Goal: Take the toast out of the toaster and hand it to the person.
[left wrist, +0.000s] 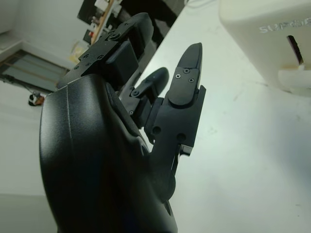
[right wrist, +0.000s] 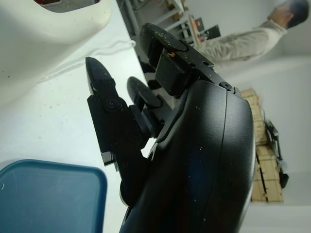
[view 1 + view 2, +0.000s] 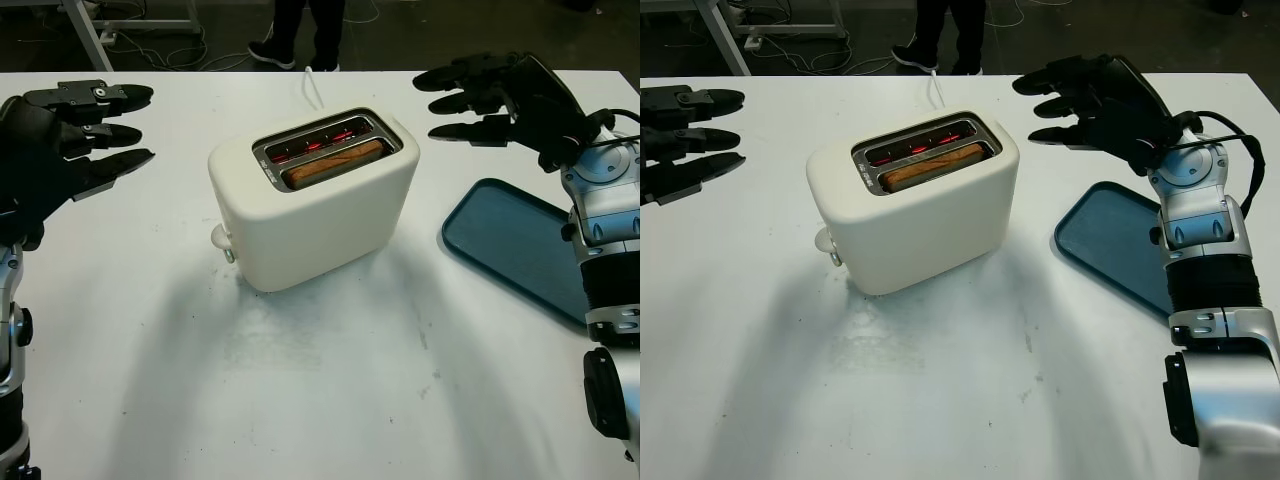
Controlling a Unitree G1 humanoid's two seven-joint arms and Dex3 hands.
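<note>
Fingers of the right hand released, holding nothing; hand held above the white table near its far right corner, beyond the dark blue rectangular plastic tray at the right edge. Left hand likewise released and empty, over the table's left edge, well apart from the toaster.

Cream-white two-slot toaster stands mid-table, towards the far edge, its white cord running off the far edge. Browned slice of toast sits in the nearer slot, just below the rim. Farther slot glows red: elements look live.

Person stands beyond the far edge; legs and dark shoes seen.

Risks, as judged:
- No toast edge stands above the rim; a pinch may slip or crumble the slice.
- Fingers reaching in could brush the hot slot rim.
- Upward pull may drag or tip the toaster, since nothing steadies it.
- Handover reach crosses the cord; it could snag.
</note>
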